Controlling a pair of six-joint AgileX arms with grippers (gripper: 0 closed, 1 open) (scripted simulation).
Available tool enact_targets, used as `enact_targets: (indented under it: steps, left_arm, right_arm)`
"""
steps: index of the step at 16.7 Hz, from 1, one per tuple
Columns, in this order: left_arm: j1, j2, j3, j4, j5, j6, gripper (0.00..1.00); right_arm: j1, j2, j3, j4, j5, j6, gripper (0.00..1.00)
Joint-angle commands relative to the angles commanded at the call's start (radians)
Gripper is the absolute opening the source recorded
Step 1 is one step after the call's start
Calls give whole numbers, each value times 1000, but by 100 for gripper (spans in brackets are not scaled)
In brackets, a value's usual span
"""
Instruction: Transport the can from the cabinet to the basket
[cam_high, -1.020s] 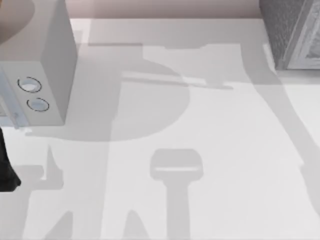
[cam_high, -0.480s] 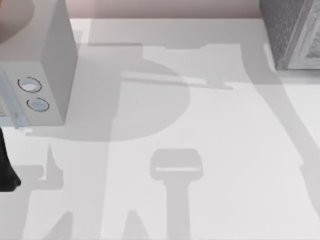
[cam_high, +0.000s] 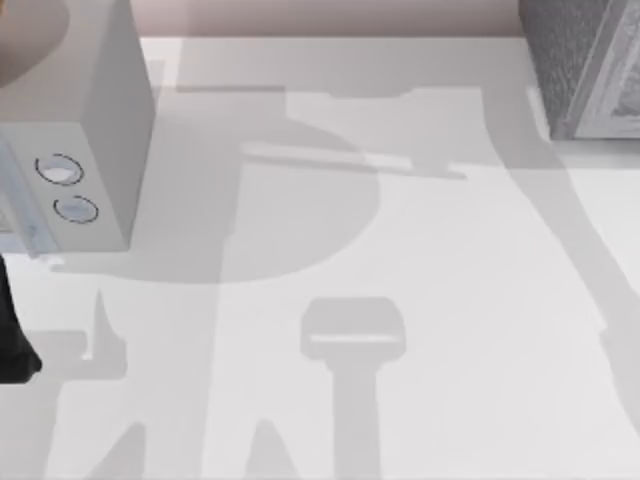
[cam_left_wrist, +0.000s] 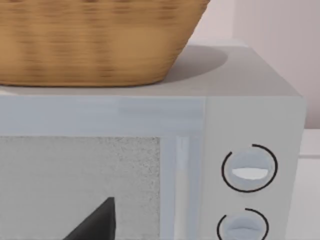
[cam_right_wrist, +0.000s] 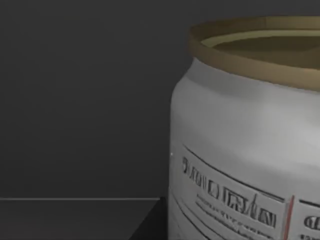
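From above, a smooth grey box (cam_high: 75, 120) with two round dials sits at ten o'clock on my white table (cam_high: 420, 300). My left wrist faces a woven wicker basket (cam_left_wrist: 95, 42) resting atop that box. My right wrist sits close to the can (cam_right_wrist: 250, 145), cylindrical, gold-rimmed, white-sided, in a dark recess. Whether my fingers are open, I cannot tell.

Wicker basket (cam_left_wrist: 95, 45) atop grey two-dial box (cam_left_wrist: 250, 115).

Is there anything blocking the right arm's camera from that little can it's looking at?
Nothing visible: the white, gold-rimmed can stands upright right before the right wrist camera, in a dark enclosure. The woven basket sits atop the grey two-dial box.
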Motion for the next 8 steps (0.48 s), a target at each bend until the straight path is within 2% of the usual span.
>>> enact_targets:
  steps: [3,8]
  left_arm:
    - [0,0,0,0,0,0,100]
    - [0,0,0,0,0,0,100]
  right_arm:
    - [36,-34,7,-39,37,-4,0]
    - [217,-208,31,-249,217,-4,0]
